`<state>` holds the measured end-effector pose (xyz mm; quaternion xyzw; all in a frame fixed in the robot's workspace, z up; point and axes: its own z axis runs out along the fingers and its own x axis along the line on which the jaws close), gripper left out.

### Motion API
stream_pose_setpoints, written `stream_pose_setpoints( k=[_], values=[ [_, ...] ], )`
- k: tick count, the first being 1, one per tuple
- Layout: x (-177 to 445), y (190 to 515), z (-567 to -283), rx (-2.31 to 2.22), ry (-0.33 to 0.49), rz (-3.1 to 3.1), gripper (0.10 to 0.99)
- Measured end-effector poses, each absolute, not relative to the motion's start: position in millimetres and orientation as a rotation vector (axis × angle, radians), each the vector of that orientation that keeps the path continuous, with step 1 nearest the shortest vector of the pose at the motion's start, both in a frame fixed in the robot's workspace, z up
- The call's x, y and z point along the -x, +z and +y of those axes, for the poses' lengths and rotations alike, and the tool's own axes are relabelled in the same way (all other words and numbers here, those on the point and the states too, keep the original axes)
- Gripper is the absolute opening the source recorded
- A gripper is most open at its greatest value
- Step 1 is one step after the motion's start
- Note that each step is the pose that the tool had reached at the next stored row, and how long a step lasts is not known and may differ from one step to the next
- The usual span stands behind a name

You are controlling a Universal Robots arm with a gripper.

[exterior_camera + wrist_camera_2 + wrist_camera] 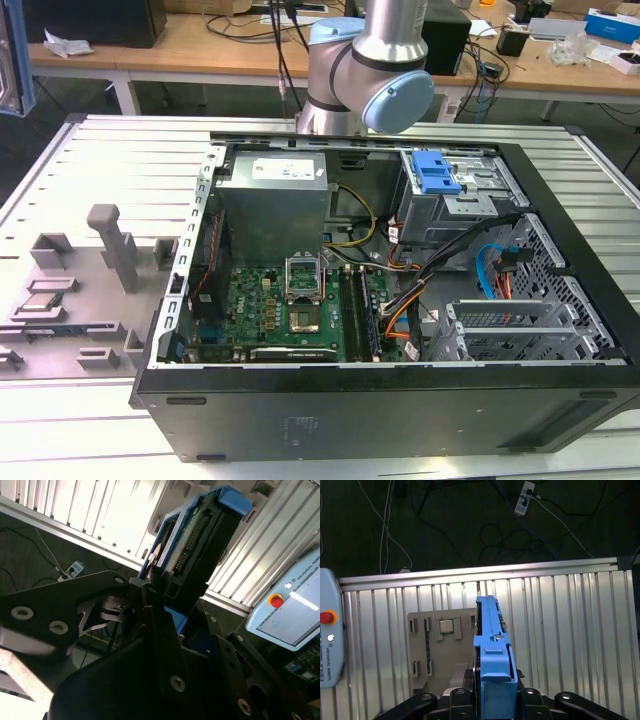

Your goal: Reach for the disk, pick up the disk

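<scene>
The disk (pixel 492 650) stands on edge in the first wrist view, with its blue plastic frame towards the camera. My gripper (pixel 492 697) is shut on it, one black finger (pixel 457 700) on each flat side. In the second wrist view the disk (pixel 200 545) rises from the gripper (pixel 170 605), with its dark circuit-board face and a blue end tab in sight. It hangs in the air above the ribbed metal table (pixel 560 630), touching nothing else. The arm (pixel 370 60) rises behind the computer case in the exterior view.
An open computer case (pixel 380 400) lies on the table, with a blue latch (pixel 435 172) on its drive cage. A grey fixture plate (pixel 440 630) carries a small silver chip (pixel 446 625). A teach pendant (pixel 330 640) lies at the table's edge. Cables run across the floor.
</scene>
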<state>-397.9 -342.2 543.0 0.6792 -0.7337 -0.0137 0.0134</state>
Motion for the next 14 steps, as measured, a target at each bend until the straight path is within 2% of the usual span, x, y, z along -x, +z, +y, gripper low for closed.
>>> stream_pose_setpoints(
  k=[11,14],
  values=[
    [397.6,579.6,-342.2,-2.116,-0.043,-2.286,0.365],
    [397.5,579.8,-342.2,-2.116,-0.043,-2.286,0.365]
  ],
)
